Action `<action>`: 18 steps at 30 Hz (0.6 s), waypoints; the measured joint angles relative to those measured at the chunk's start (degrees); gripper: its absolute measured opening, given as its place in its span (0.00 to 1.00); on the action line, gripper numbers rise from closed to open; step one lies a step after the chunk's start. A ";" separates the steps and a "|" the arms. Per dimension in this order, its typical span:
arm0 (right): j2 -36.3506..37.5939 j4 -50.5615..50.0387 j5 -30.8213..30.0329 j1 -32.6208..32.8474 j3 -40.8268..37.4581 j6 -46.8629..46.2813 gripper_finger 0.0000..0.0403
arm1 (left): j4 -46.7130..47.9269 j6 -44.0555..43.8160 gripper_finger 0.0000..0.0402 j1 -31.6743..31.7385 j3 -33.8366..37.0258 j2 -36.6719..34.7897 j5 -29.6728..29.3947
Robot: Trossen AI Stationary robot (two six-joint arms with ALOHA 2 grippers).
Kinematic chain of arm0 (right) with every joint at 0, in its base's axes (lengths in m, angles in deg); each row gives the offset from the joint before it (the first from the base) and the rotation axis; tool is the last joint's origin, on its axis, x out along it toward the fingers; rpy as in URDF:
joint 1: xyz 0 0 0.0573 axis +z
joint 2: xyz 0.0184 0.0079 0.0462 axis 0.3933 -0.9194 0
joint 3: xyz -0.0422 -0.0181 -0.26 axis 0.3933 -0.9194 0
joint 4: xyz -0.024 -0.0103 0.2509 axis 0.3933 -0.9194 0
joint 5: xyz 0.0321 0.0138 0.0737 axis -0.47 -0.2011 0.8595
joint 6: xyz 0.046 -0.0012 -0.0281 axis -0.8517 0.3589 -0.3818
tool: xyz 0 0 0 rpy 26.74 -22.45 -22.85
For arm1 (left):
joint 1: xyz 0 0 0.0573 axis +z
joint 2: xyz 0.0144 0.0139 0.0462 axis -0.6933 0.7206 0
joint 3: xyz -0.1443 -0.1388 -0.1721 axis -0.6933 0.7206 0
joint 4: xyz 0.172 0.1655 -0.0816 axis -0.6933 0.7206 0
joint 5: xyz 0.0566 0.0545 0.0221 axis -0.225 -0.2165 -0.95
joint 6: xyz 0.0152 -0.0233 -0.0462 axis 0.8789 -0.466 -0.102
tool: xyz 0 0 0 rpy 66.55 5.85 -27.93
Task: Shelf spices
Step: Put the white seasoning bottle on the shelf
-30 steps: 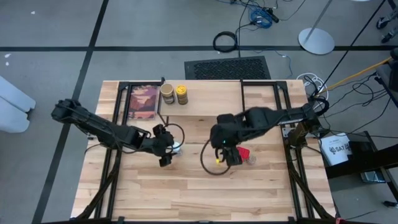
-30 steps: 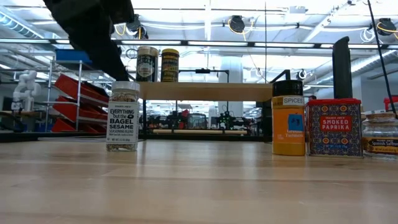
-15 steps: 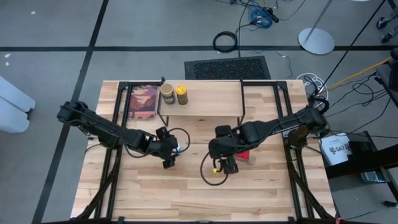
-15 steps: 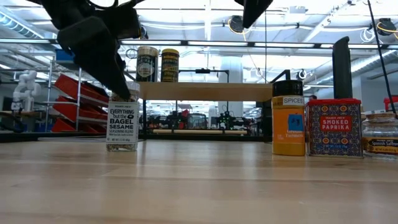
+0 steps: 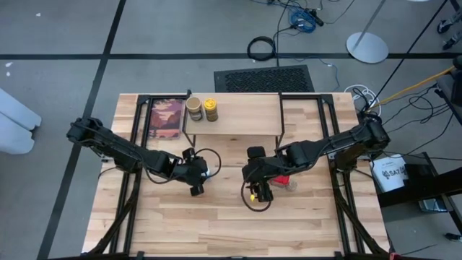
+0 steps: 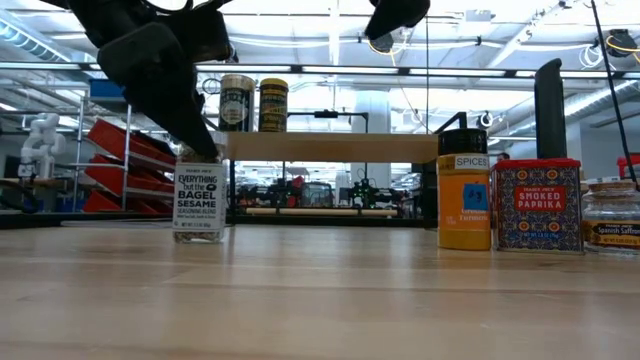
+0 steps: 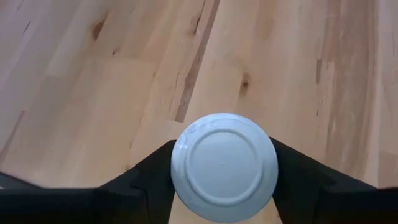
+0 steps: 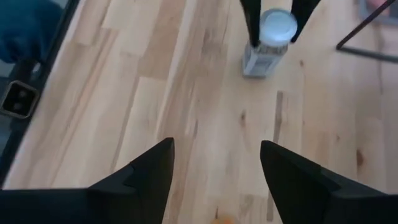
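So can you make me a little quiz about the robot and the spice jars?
1. True or false: two jars already stand on the shelf.
2. Which jar has the left gripper closed around? A) the bagel sesame jar B) the smoked paprika tin C) the orange turmeric jar
3. Fill in: the right gripper is ____ and holds nothing.

Key: 1 true. 2 A: its fingers press both sides of the white lid. 3 open.
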 joint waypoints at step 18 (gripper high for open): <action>-0.14 34.06 -3.66 -3.17 -15.12 -0.37 0.54 | 4.56 3.44 0.54 -0.46 -7.50 -3.69 2.57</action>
